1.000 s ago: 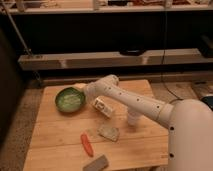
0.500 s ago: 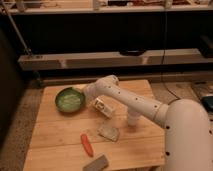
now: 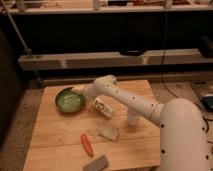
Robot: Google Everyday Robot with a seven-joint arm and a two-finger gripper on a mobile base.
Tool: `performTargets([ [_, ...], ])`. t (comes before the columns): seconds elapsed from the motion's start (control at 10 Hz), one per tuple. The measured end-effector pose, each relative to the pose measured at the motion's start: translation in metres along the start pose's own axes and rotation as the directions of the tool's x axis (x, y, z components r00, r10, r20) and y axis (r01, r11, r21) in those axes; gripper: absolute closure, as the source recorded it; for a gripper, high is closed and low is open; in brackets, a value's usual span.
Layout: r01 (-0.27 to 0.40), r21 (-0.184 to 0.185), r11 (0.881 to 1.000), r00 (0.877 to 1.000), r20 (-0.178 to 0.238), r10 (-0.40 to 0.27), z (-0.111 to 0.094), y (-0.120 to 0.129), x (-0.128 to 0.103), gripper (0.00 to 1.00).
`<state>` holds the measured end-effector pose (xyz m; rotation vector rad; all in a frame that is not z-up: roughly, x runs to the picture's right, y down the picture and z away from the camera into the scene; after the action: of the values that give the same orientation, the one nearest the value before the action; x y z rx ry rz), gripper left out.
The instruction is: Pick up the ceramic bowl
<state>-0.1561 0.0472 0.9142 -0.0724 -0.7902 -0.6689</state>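
One green bowl [image 3: 69, 100] sits on the far left part of a wooden table [image 3: 60, 145]. It is round and shallow, with a darker rim and a paler middle. The robot's white arm [image 3: 135, 102] reaches in from the right across the far half of the table. Its gripper [image 3: 78, 90] is at the bowl's far right rim; whether it touches the rim, and whether it is spread or closed, I cannot tell. Just right of the bowl, under the arm, lies a small white packet [image 3: 102, 107]. A white joint of the arm hangs down to the right of the packet. Nearer, toward the middle, lies a crumpled pale wrapper [image 3: 108, 132], with an orange carrot [image 3: 86, 144] to its left. A flat grey thing [image 3: 96, 163] lies at the near edge.
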Motion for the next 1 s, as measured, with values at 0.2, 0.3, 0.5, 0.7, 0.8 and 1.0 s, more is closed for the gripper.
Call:
performTargets([
  [0.2,-0.003,-0.005,1.000,1.000,0.006,0.003,0.0011,0.0011,-0.0009,0.17],
  [0.3,-0.004,-0.012,1.000,1.000,0.010,0.004,0.0022,0.0027,-0.0012,0.22],
  [0.5,-0.005,-0.018,1.000,1.000,0.013,0.005,0.0030,0.0032,-0.0022,0.38],
  [0.7,-0.003,-0.021,1.000,1.000,0.014,0.003,0.0035,0.0031,-0.0034,0.45],
  [0.8,-0.002,-0.021,1.000,1.000,0.013,0.002,0.0037,0.0025,-0.0036,0.45],
  [1.0,-0.009,-0.035,0.999,1.000,0.012,0.009,0.0041,0.0047,0.0004,0.45],
])
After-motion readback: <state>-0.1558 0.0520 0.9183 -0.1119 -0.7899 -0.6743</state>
